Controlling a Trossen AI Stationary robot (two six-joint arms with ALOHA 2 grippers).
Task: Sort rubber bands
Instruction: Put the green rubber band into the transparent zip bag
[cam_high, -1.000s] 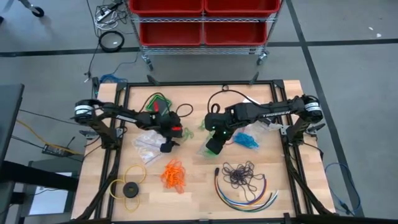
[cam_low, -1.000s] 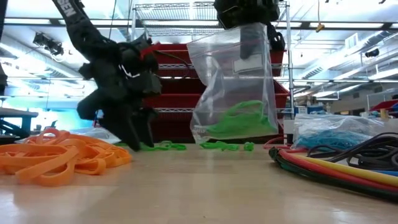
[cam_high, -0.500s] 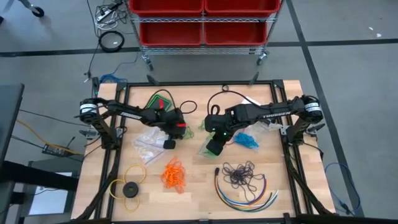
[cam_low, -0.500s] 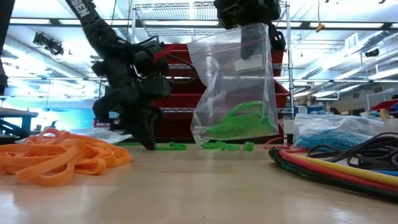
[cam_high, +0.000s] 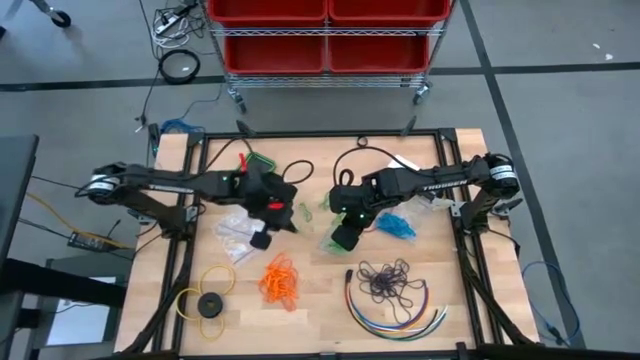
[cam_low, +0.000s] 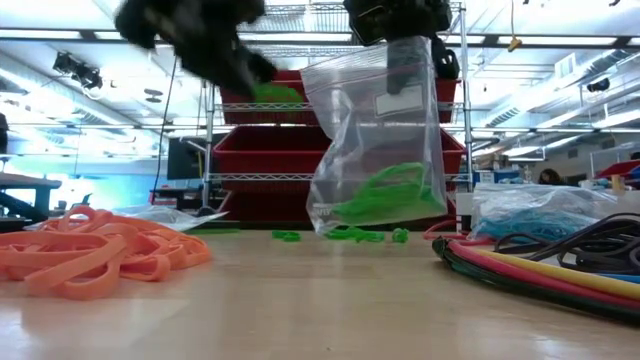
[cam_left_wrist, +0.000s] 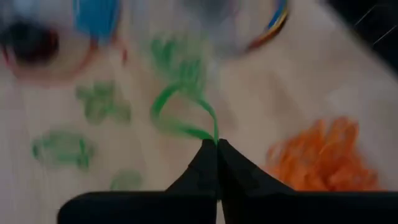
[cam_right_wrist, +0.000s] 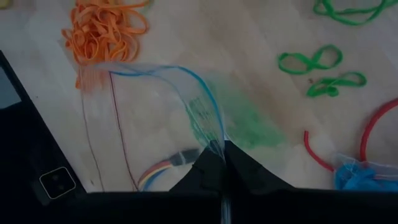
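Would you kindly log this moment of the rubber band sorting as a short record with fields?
left gripper: shut on a green rubber band, raised above the table
right gripper: shut on the top edge of the clear plastic bag, holding it up
bag contents: green rubber bands at its bottom
loose green bands: a few on the table near the bag
orange bands: pile near the table's front
blue bands: beside the right arm
dark purple bands: pile at front right
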